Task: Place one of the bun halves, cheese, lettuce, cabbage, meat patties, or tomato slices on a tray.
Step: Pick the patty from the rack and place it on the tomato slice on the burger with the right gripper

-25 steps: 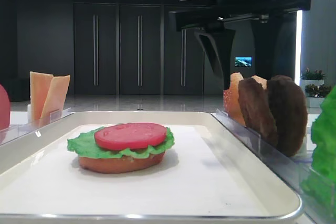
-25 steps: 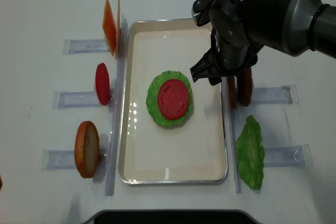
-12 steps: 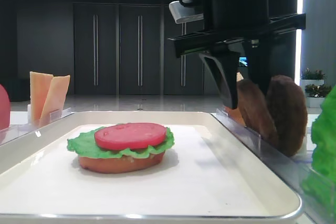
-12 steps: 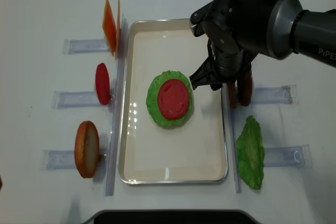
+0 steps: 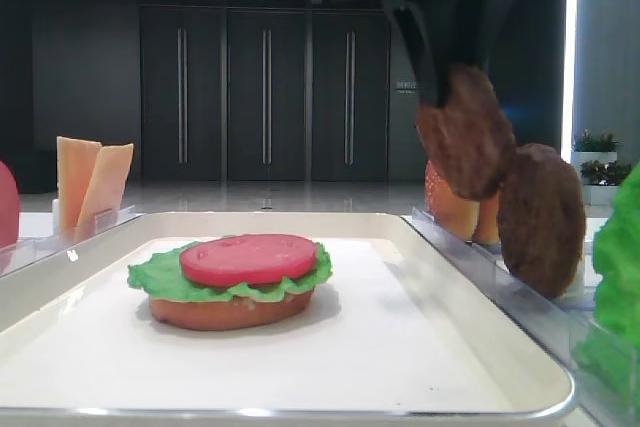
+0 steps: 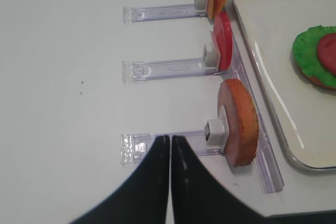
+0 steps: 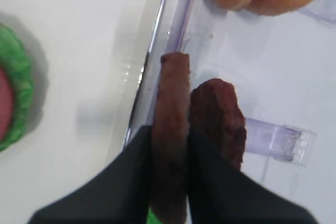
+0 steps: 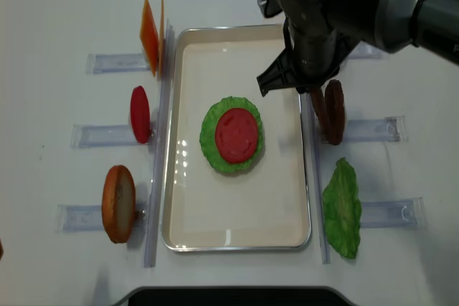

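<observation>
Brown patty on edge, pinched in right gripper above rack; left gripper pressed together.

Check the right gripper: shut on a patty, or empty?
Shut on a meat patty. The right gripper pinches it edge-on between both fingers, lifted above the second patty in the rack.
</observation>
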Motion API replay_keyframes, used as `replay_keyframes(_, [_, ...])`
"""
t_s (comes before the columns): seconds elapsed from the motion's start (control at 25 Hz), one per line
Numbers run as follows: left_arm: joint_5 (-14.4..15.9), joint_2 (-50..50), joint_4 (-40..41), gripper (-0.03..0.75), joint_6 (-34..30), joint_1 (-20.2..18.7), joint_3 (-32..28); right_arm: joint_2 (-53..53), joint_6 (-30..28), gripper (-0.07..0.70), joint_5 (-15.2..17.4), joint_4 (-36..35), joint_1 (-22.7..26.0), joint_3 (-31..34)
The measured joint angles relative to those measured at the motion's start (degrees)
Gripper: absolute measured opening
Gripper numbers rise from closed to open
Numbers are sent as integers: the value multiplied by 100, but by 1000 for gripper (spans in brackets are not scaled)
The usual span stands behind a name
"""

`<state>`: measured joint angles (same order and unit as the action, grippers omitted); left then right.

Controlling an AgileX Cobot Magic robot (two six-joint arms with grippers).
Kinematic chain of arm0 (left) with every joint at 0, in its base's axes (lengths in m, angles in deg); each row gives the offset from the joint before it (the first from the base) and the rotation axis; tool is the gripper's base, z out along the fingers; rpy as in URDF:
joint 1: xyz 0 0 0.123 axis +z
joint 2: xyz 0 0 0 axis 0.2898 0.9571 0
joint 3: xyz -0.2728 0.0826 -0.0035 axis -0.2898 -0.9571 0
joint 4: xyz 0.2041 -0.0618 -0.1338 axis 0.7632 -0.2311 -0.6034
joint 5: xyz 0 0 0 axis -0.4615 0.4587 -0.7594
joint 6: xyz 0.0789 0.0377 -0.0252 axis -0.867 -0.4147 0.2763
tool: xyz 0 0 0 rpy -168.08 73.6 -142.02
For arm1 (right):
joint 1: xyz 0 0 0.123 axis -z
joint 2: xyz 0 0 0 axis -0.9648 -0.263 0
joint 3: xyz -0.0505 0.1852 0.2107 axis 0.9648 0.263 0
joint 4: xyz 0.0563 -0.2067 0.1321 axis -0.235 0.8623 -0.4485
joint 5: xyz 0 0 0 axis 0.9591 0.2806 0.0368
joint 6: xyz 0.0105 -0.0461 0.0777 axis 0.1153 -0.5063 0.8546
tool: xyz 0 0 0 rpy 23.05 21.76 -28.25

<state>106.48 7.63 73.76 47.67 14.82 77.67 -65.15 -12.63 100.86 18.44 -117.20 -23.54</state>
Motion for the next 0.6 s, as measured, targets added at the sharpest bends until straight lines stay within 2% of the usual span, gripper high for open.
replay_keyframes(0.12, [0, 0, 0, -1, 0, 0, 0, 87, -268, 133, 79, -386, 0, -478])
replay_keyframes(0.24, [0, 0, 0, -1, 0, 0, 0, 97, -665, 133, 43, -1067, 0, -687])
replay_keyframes(0.32, [0, 0, 0, -1, 0, 0, 0, 90, -1127, 133, -152, -1732, 21, -687])
replay_keyframes(0.48, [0, 0, 0, -1, 0, 0, 0, 60, -2235, 133, -799, -3516, 164, -671])
replay_keyframes(0.6, [0, 0, 0, -1, 0, 0, 0, 33, -3195, 133, -1145, -4698, 333, -655])
